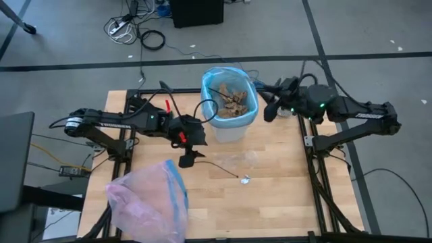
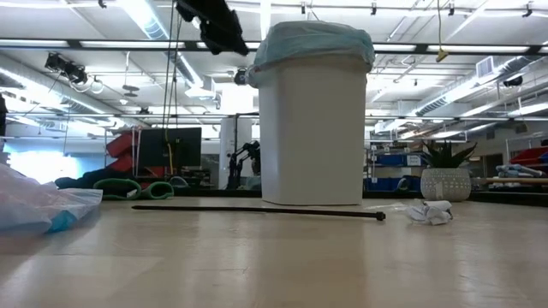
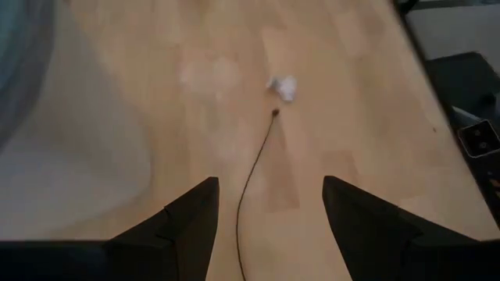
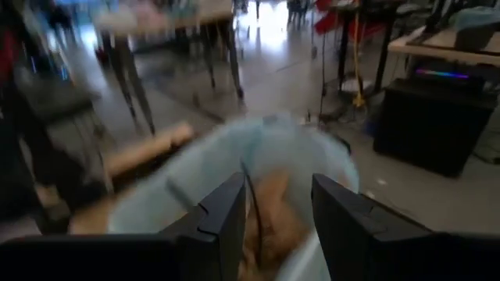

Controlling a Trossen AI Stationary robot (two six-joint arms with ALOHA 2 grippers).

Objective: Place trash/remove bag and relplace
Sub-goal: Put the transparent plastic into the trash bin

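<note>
The left hand (image 1: 187,160) hangs released, fingers spread, above the worktop (image 1: 283,202), a thin dark cable tie below and ahead of it. The right hand (image 1: 268,108) is beside the bin (image 2: 312,137) rim; its jaws are part open. The bag (image 1: 210,75) lines the bin, trash (image 1: 233,101) inside. A pink bag (image 1: 145,199) lies near the left hand.

Under me lies a pale, smooth, matt wooden desk (image 1: 283,202). The white plastic bin (image 2: 312,137) wears a thin, crinkly, light-blue translucent plastic liner (image 1: 209,81); my jaws are matt black.
</note>
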